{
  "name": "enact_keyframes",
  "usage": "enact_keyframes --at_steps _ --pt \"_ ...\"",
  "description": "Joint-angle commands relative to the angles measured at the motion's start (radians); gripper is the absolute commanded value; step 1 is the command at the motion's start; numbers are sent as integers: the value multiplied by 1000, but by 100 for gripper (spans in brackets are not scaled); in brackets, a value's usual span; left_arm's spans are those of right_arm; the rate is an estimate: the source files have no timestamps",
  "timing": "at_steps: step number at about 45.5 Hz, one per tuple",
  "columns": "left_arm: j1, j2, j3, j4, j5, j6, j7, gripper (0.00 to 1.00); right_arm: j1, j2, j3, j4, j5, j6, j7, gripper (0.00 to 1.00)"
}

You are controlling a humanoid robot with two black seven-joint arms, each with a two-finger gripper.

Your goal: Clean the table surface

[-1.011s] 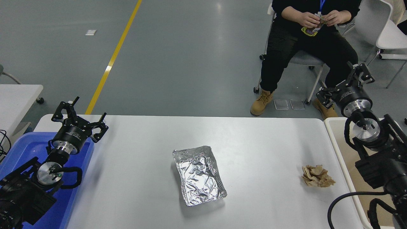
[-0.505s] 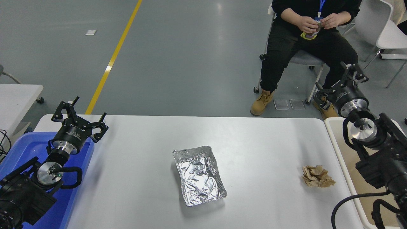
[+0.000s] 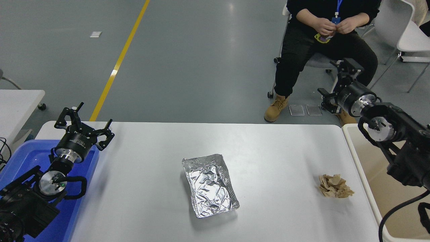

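Your tabletop (image 3: 275,148) filled the lower frame, long axis running left to right. A foil tray (image 3: 210,185) lay mid-table, crumpled brown paper (image 3: 335,186) near the right end. Left tool (image 3: 84,124) stood spread open; right tool (image 3: 337,85), beyond the far right corner, also looked apart.

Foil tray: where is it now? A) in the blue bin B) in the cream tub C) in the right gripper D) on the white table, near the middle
D: the foil tray lies open side up on the table, mid-table, clear of both grippers, with the crumpled paper off to its right.
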Motion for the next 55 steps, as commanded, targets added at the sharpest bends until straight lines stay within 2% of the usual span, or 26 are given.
enact_keyframes --at_steps 1,9,18,38,49,55 --pt "0 0 0 -1 0 0 0 100 168 -46 -342 7 -3 100 0 98" --pt "0 0 0 -1 0 0 2 100 303 -49 -499 3 -3 252 0 98" --pt "0 0 0 1 0 0 0 100 427 -20 -727 17 14 265 0 98" --pt "1 0 0 1 0 0 2 100 489 150 -973 32 -2 271 -1 98" --pt "1 0 0 -1 0 0 0 100 570 240 -1123 72 -92 400 -1 98" --pt "1 0 0 0 0 0 2 100 598 276 -1163 79 -150 418 -1 98"
